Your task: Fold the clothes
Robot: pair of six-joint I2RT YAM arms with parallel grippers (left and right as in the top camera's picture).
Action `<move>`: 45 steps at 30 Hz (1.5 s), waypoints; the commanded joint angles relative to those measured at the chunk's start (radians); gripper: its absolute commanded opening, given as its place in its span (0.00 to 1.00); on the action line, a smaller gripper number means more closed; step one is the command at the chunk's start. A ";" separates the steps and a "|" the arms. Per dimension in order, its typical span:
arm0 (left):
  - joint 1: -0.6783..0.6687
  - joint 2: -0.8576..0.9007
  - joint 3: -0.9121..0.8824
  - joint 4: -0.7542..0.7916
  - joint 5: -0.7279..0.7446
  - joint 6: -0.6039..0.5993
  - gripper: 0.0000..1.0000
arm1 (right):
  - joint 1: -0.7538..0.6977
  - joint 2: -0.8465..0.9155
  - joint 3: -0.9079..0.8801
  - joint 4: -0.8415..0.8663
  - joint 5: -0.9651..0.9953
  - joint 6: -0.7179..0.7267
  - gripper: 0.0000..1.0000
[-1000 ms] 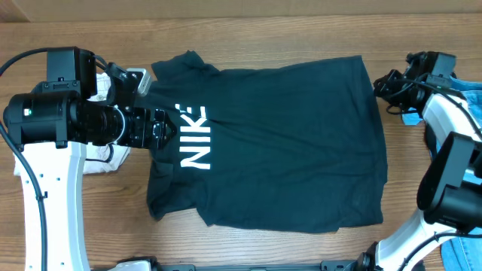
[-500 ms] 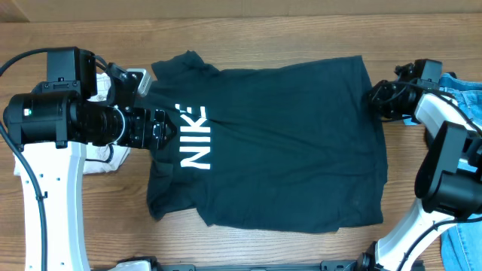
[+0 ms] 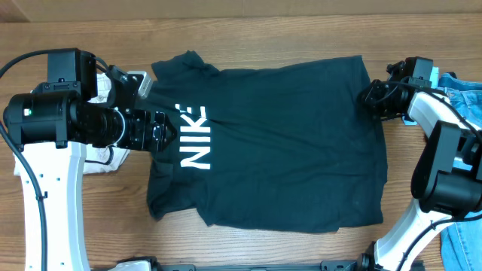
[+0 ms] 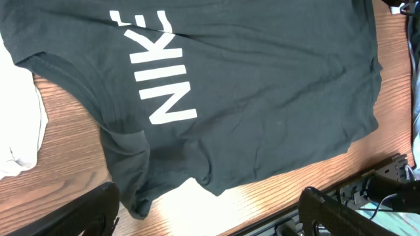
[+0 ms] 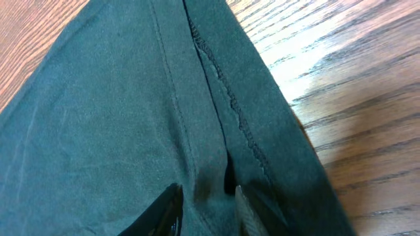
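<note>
The dark T-shirt [image 3: 279,143] lies spread flat on the wooden table, white "NIKE" letters [image 3: 194,139] toward the left. My left gripper [image 3: 167,128] hovers over the shirt's left side by the letters. In the left wrist view its fingers [image 4: 85,211] stand wide apart above the shirt [image 4: 262,85], nothing between them. My right gripper [image 3: 369,98] sits at the shirt's far right corner. In the right wrist view this gripper [image 5: 207,210] is pressed into the cloth [image 5: 118,111] beside the stitched hem, a ridge of fabric lying between its still-open fingertips.
A cream-white garment [image 3: 102,154] lies under the left arm, also seen as the white garment [image 4: 16,124] in the left wrist view. Blue jeans [image 3: 463,90] lie at the right edge behind the right arm. The table's near edge runs just below the shirt.
My right gripper has moved left from beside the table's right edge onto the shirt's far right corner and is closing on the fabric. The left arm and the shirt have stayed still.
</note>
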 commanded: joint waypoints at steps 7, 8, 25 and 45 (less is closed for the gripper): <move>0.000 -0.008 -0.006 -0.007 0.019 0.015 0.89 | 0.004 0.029 0.019 -0.003 0.013 -0.007 0.18; 0.000 -0.008 -0.006 -0.007 0.019 0.015 0.89 | 0.004 0.030 0.019 0.001 0.013 -0.007 0.15; 0.000 -0.008 -0.006 0.002 0.019 0.015 0.90 | -0.052 -0.156 0.020 0.028 0.006 -0.007 0.04; 0.084 -0.039 0.151 -0.145 -0.142 -0.089 0.95 | -0.071 -0.391 0.021 -0.195 -0.112 0.016 0.47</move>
